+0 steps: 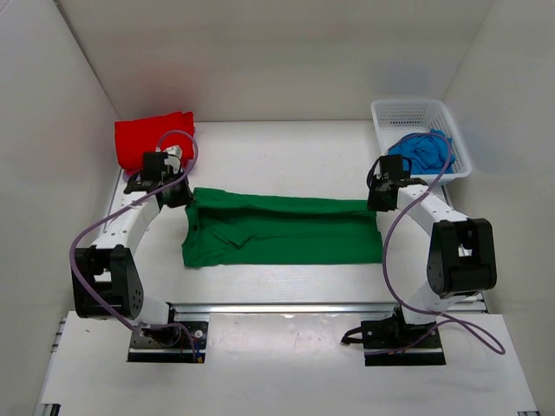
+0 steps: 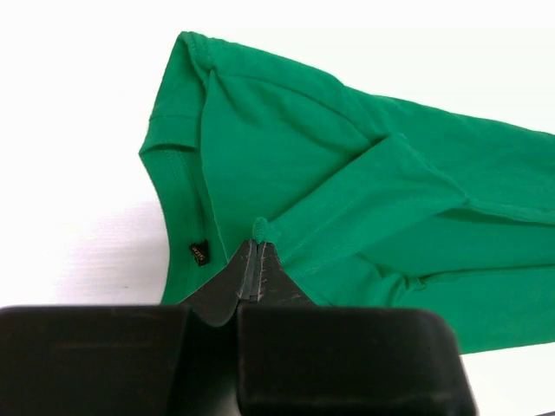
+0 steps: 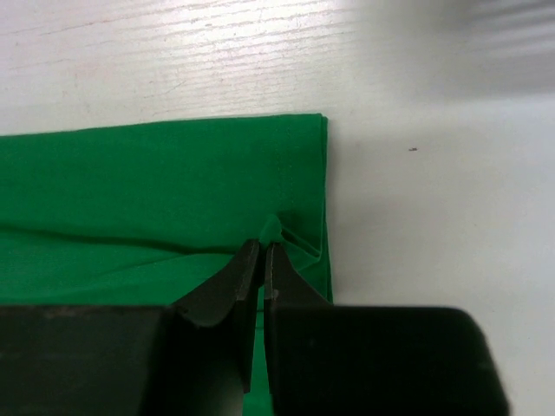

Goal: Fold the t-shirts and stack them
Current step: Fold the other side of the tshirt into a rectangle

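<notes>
Pinching a small ridge of the green t-shirt [image 1: 282, 230] between the pressed-together fingertips of the left gripper [image 2: 258, 251], at the shirt's left end, just beside the neckline and its small dark label [image 2: 199, 253]. Gripping the opposite end with the right gripper [image 3: 264, 253], with jaws clamped together on a little peak of cloth just inside the stitched hem. Holding the garment between the two arms as a long band running left to right across the middle of the table [image 1: 286, 152], its gripped edge held up off the table and the rest lying on the white surface, doubled lengthwise, with a sleeve turned in over the body near the left end and a few soft creases beside it. Reaching inward from both sides, with each wrist low over its own end of the cloth. Showing the red t-shirt [image 1: 152, 137] as a compact pile at the far left corner of the table, just behind the left wrist and apart from the green cloth. Showing the blue t-shirt [image 1: 422, 149] crumpled inside the white mesh basket [image 1: 408, 110] at the far right corner, just behind the right wrist, with the basket's near rim close to the right gripper but apart from the green cloth
</notes>
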You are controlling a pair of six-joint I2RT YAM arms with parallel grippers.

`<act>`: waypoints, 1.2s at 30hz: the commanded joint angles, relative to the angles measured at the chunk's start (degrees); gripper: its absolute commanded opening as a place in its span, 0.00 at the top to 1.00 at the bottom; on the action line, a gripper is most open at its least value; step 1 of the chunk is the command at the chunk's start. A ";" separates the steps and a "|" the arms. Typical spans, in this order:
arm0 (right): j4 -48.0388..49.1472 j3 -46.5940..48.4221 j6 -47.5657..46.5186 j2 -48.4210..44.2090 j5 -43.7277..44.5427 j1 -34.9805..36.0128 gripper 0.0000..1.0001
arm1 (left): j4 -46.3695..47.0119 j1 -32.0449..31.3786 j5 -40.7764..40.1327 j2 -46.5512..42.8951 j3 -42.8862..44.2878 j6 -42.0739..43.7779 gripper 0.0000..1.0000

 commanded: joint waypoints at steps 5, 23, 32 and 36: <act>0.18 -1.39 -1.14 -4.16 0.86 -0.36 1.00 | -0.98 0.12 0.83 -4.45 -2.00 1.81 1.00; 0.26 -4.56 -0.97 -4.34 -0.28 -0.45 1.00 | -6.68 -0.50 1.71 -10.07 -5.52 3.29 1.00; -0.70 -4.82 -1.05 -4.78 0.15 -0.45 1.00 | -10.03 -1.72 1.80 -11.75 -6.40 3.21 1.00; -0.53 -5.43 -1.14 -5.22 -0.02 -0.80 1.00 | -10.55 -1.64 1.28 -11.49 -7.19 3.30 1.00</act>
